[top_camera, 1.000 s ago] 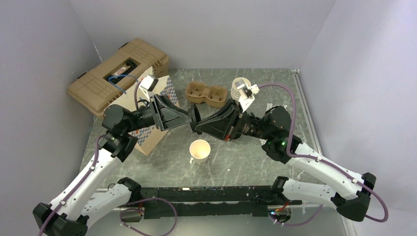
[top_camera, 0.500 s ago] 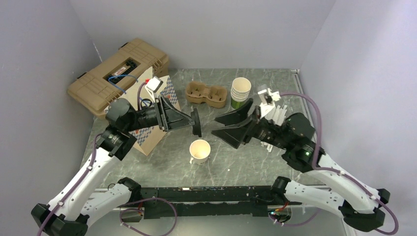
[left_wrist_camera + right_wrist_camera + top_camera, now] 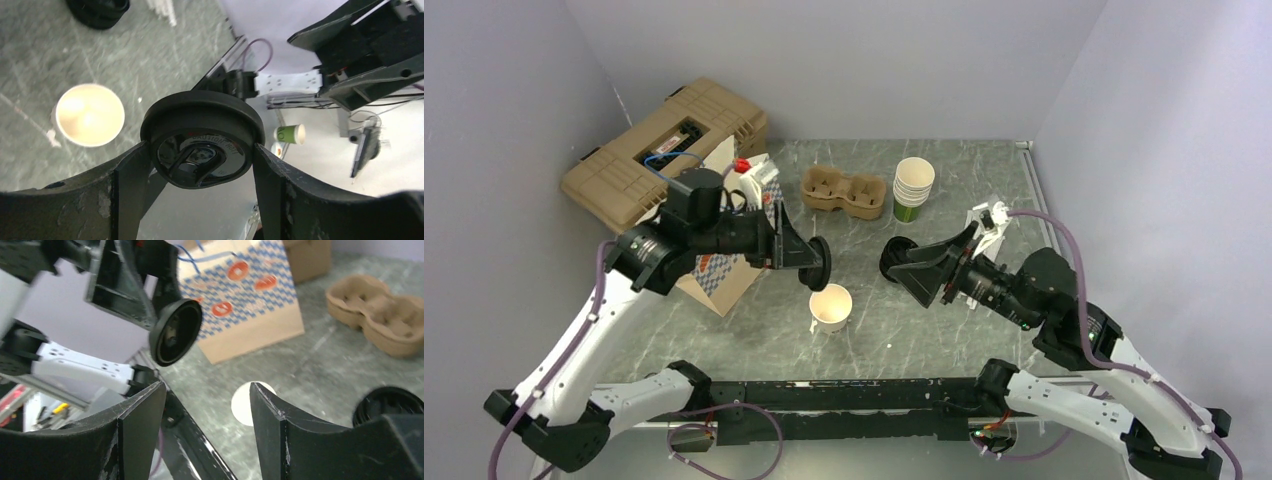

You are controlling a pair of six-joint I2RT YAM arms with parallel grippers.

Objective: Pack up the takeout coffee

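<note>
Your left end effector [image 3: 200,165] is clamped across the rim of the black lid [image 3: 200,112], one finger on each side, and carries it on edge rather than flat. The printed top faces back toward the left wrist and the hollow underside looks out toward the right arm. From that lid, the open paper cup [image 3: 831,305] stands upright on the desk [image 3: 944,180] just below and a little nearer to you, mouth up and still uncovered. So the coming move, as I read it, turns on tipping the lid until its hollow side faces down and lining its centre up with the cup's vertical axis. The left arm is clearly the nearer one. Your right end effector [image 3: 206,390] is spread apart and empty, and sits off to the cup's right beside the spare stack of lids [image 3: 390,402]. A second ago both end effectors met tip to tip above the cup with the right one closed. Since then the right has let go and drawn back, and the left has swung the lid closer over the cup.
</note>
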